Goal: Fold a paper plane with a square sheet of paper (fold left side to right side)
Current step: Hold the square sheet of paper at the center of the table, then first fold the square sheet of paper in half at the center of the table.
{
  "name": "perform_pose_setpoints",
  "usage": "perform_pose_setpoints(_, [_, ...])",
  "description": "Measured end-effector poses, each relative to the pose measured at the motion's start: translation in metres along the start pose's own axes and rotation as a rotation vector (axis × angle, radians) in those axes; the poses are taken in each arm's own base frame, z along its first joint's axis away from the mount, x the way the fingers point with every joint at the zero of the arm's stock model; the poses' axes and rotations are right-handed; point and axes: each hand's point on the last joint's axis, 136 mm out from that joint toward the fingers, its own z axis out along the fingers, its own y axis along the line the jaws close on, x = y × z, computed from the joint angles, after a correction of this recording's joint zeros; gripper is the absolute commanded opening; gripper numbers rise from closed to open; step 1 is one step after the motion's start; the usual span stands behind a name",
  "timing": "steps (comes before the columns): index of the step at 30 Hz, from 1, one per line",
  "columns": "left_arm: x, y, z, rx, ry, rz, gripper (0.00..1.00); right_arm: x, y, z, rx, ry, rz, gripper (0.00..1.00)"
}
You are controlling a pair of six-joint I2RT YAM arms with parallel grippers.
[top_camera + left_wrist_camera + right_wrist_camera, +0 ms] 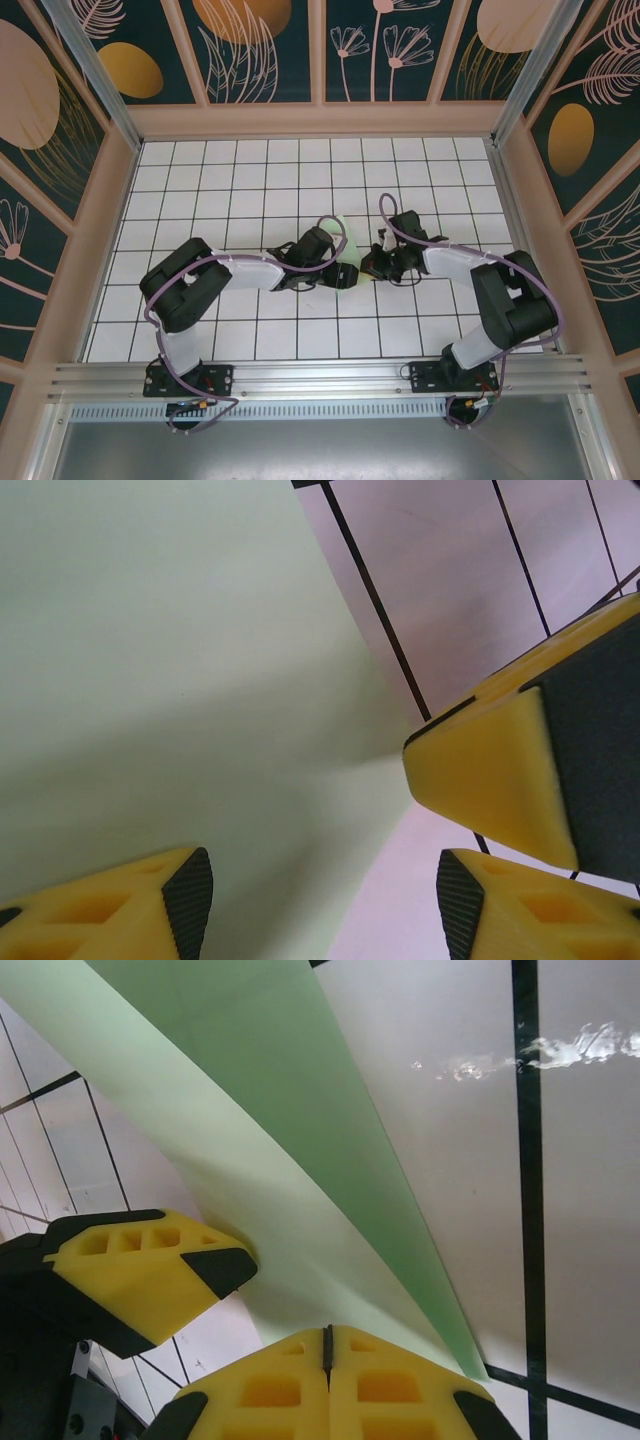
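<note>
Sheet of paper [150,680]: thin, matte, pale mint green, with one straight fold line. It lay mid-counter [250,180] on glossy white grid tiles. Left pincer [325,900], with yellow wedge tips, stood open over it. Right pincer [327,1345] was closed, tips at the sheet's right edge.

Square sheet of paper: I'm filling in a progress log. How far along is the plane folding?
Done: nothing finished; the square sheet of paper is no dart shape. In hand: the right gripper, shut, seems to pinch its edge and lift it, while the left gripper sits open over it. Left: pressing the left-to-right crease, then every later fold.
</note>
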Motion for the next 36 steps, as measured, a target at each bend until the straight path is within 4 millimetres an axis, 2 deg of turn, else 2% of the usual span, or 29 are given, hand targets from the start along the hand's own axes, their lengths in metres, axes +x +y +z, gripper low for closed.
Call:
perform_pose_setpoints(8, [-0.001, -0.001, 0.0, 0.001, -0.001, -0.01, 0.66, 0.004, -0.017, 0.013, 0.058, 0.026, 0.024, 0.01])
perform_pose_setpoints(17, [-0.007, 0.002, -0.001, -0.02, -0.017, -0.04, 0.7, 0.003, -0.019, 0.014, 0.071, 0.03, 0.009, 0.02])
perform_pose_setpoints(26, [-0.025, 0.019, -0.008, -0.065, -0.061, -0.073, 0.7, 0.003, -0.019, 0.014, 0.082, 0.036, -0.003, 0.02])
perform_pose_setpoints(33, [-0.043, 0.007, -0.01, -0.046, -0.096, -0.056, 0.7, 0.003, -0.019, 0.014, 0.084, 0.037, -0.007, 0.02])
perform_pose_setpoints(36, [-0.047, 0.009, -0.009, -0.055, -0.104, -0.054, 0.7, 0.003, -0.019, 0.014, 0.085, 0.037, -0.009, 0.02])
